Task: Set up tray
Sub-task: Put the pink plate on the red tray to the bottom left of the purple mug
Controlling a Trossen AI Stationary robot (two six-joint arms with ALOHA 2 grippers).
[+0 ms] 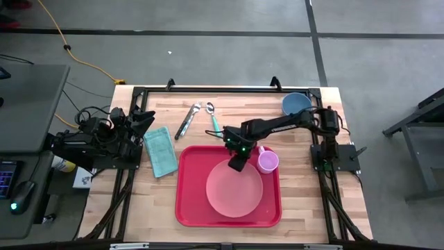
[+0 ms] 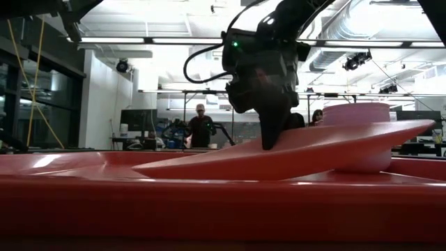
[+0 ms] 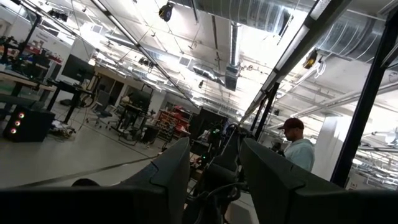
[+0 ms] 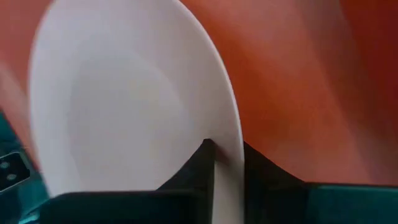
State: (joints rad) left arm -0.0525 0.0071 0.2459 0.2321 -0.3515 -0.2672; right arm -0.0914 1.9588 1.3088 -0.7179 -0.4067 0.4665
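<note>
Plate-setting is the step in hand: the right gripper (image 1: 238, 164) pinches the rim of the pink plate (image 1: 234, 188), which lies on the red tray (image 1: 189, 201) at the counter's (image 1: 305, 201) near middle, tilted up at the held edge. Lowering it flat and letting go looks like the next call. A pink cup (image 1: 268, 161) sits at the tray's right rim; spoon (image 1: 211, 116), tongs (image 1: 188, 121), teal cloth (image 1: 161, 151) and blue bowl (image 1: 296, 104) wait on the wood. The left gripper (image 1: 142, 120) rests spread apart at the left edge. People, apparently at workbenches, show in the room behind.
</note>
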